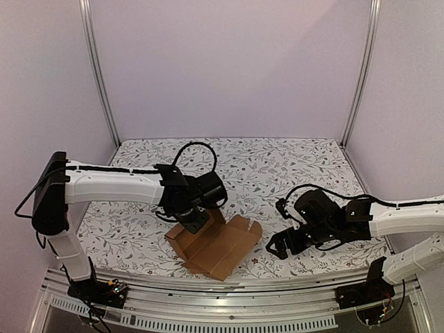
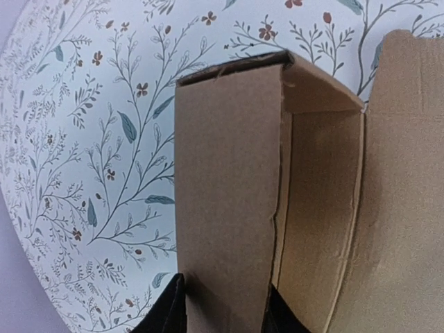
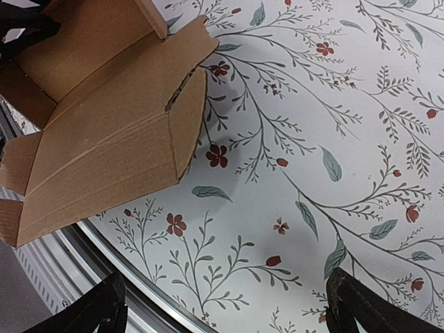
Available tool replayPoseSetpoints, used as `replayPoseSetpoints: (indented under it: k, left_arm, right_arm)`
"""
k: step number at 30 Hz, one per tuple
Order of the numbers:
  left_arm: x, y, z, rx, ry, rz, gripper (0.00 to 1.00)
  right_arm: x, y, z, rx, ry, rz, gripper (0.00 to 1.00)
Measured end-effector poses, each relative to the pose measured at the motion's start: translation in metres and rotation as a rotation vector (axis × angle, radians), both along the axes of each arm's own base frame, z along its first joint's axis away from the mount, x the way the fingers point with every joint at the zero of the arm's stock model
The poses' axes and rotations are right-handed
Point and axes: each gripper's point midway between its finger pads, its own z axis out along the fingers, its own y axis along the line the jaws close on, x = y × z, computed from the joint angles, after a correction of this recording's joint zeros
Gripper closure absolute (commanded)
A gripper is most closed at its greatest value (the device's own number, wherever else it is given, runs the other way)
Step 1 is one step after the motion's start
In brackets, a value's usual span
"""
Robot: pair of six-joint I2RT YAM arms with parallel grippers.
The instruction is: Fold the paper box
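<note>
Cardboard paper box (image 1: 215, 246): partly folded, on the desk (image 1: 277, 166) near its front edge.
Left claw (image 2: 223, 316): clenched on an upright box wall, fingers (image 2: 166, 312) against both sides.
Right claw (image 3: 225, 305): spread wide, empty, beside the box.

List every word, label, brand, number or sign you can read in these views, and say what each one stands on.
No readable text in any view.
paper box: plain brown cardboard, no print on the faces that show.
tablecloth: only a pattern of leaves and flowers, no lettering.
left arm and right arm: white and black housings, no label or marking visible.
</note>
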Motion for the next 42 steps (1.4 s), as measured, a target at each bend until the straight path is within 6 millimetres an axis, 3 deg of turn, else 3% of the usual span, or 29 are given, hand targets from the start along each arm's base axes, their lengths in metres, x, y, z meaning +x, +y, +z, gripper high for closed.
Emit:
replayPoseSetpoints:
  k: [8, 14, 25, 29, 36, 42]
  left_arm:
    - [0.003, 0.015, -0.025, -0.064, 0.075, 0.045, 0.70]
    - [0.003, 0.017, -0.038, -0.113, 0.118, 0.066, 0.69]
    - [-0.014, -0.006, -0.053, -0.298, 0.216, 0.080, 0.71]
    - [-0.022, -0.017, -0.058, -0.373, 0.264, 0.096, 0.70]
    - [-0.030, -0.032, -0.066, -0.502, 0.320, 0.164, 0.63]
    - [-0.034, -0.047, -0.065, -0.599, 0.342, 0.210, 0.63]
  right_arm:
    - [0.001, 0.029, 0.009, 0.055, 0.004, 0.011, 0.02]
    - [0.002, 0.050, 0.014, 0.105, 0.016, 0.040, 0.13]
    - [0.023, 0.101, 0.039, 0.235, -0.041, 0.060, 0.48]
    - [0.028, 0.111, 0.044, 0.257, -0.057, 0.064, 0.58]
    - [0.032, 0.118, 0.045, 0.270, -0.064, 0.065, 0.66]
    - [0.031, 0.120, 0.035, 0.252, -0.049, 0.068, 0.71]
